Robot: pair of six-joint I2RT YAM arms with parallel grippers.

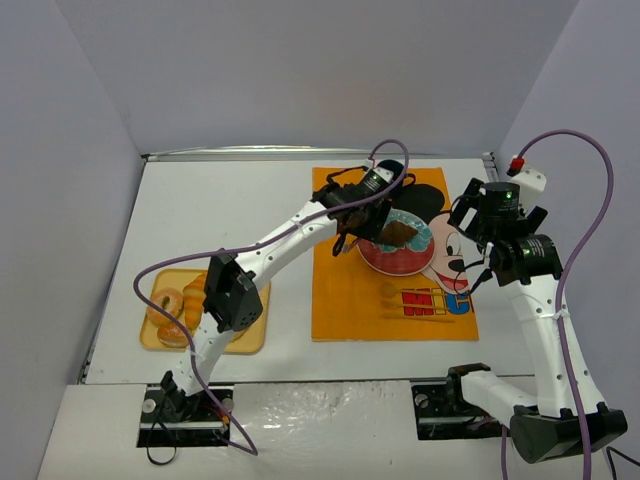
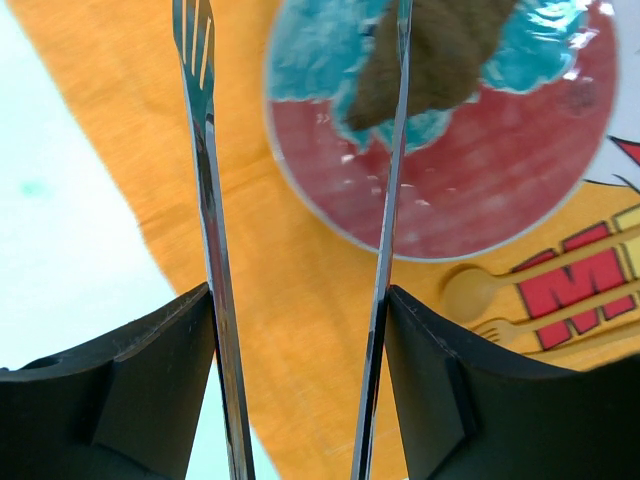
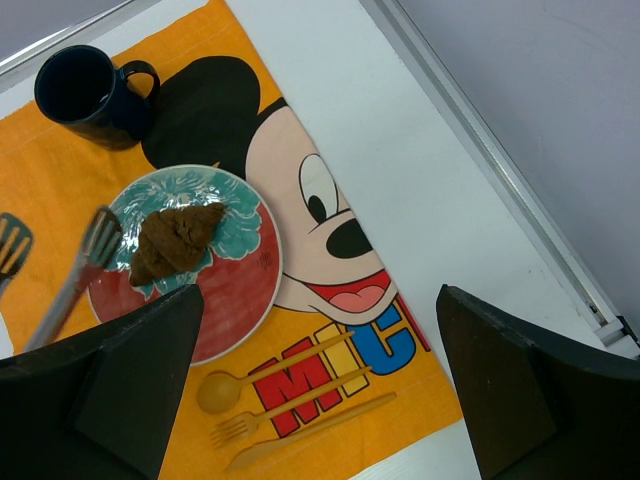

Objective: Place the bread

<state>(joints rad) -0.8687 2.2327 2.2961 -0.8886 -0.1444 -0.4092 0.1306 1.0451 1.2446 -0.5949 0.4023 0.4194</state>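
The bread (image 1: 401,234) is a dark brown wedge lying on the teal half of a red and teal plate (image 1: 392,264), which stands on the orange placemat. It also shows in the left wrist view (image 2: 440,50) and the right wrist view (image 3: 175,240). My left gripper (image 2: 300,300) is shut on metal tongs (image 2: 205,200) and hovers just left of the plate (image 2: 480,190). The tong blades are spread; one tip (image 3: 98,238) sits beside the bread, the other is off the plate. My right gripper (image 3: 320,295) is open and empty, raised to the right of the plate (image 3: 235,300).
The orange Mickey placemat (image 1: 345,300) also holds a dark blue mug (image 3: 85,90) behind the plate and a yellow plastic spoon, fork and knife (image 3: 300,390) in front of it. A yellow tray (image 1: 252,335) with donuts and a croissant stands at the near left.
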